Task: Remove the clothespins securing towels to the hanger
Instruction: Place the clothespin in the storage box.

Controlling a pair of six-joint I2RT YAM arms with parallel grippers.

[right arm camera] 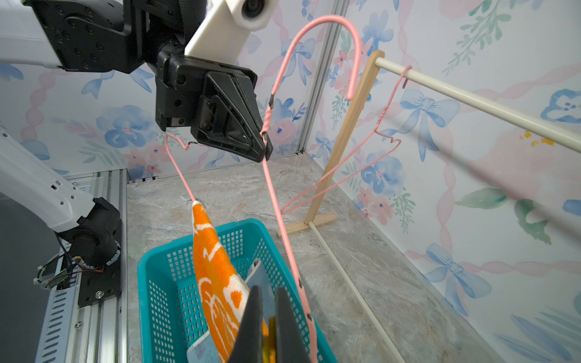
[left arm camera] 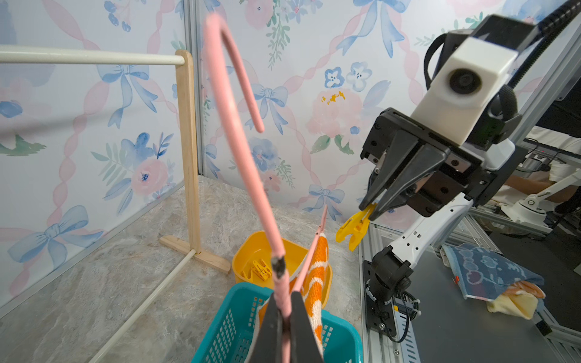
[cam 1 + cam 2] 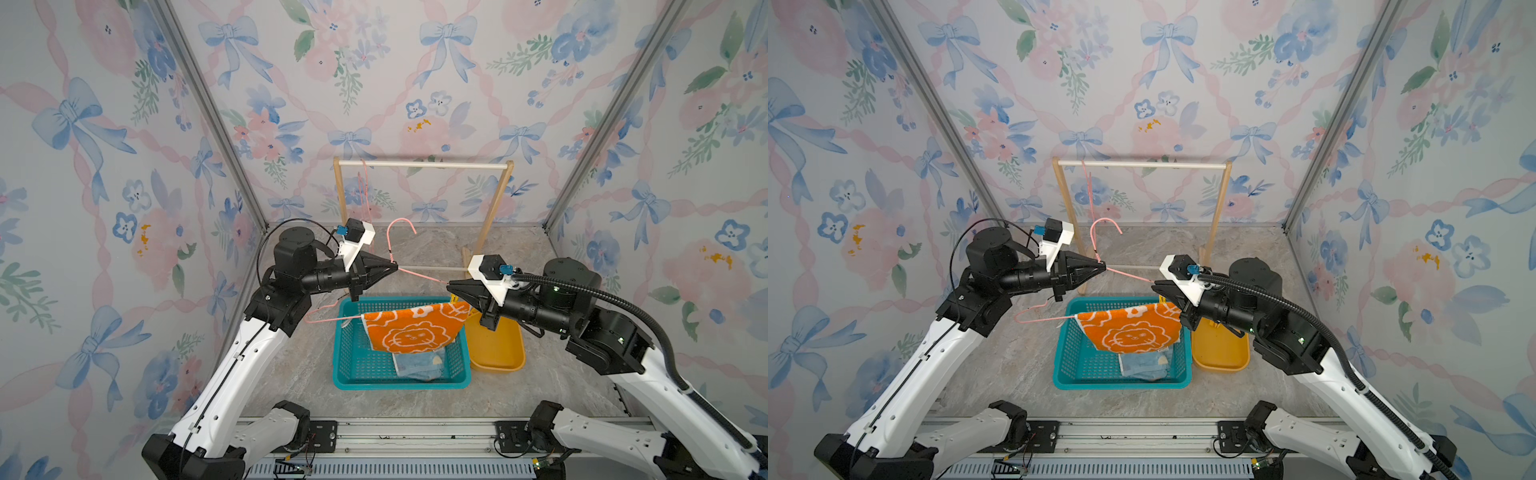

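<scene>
Left gripper [image 3: 395, 267]: jaws closed tight on the twisted neck of the pink wire hanger [image 2: 248, 169], holding it in the air above the teal basket [image 3: 399, 384].

Right gripper [image 3: 451, 286]: closed, at the hanger's right shoulder tip. The top views hide most of what it pinches. The left wrist view shows a yellow clothespin [image 2: 355, 226] clamped by its handle end between the tips. Its mouth is spread open, and it sits just beside the hanger's end and the towel edge, apart from both. The right wrist view gives only a sliver of yellow between the fingers [image 1: 251, 330].

Orange towel [image 3: 411, 332]: draped over the hanger's low bar, hanging down over the basket.

Blue towel [image 3: 419, 365]: lying in the basket on the near side, below the orange one.

Loose clothespins [image 2: 259, 270]: in the yellow tub [image 3: 494, 353] just right of the basket, seen only from the left wrist.

Far centre: wooden rack [image 3: 424, 165], with a second pink hanger [image 1: 381, 118] hooked on the left end of its rail.

Surface: grey marble-look board [image 3: 291, 374].

Room: wallpaper [image 3: 374, 83] of blue bows and pink flowers on three sides, with aluminium posts at the corners.
</scene>
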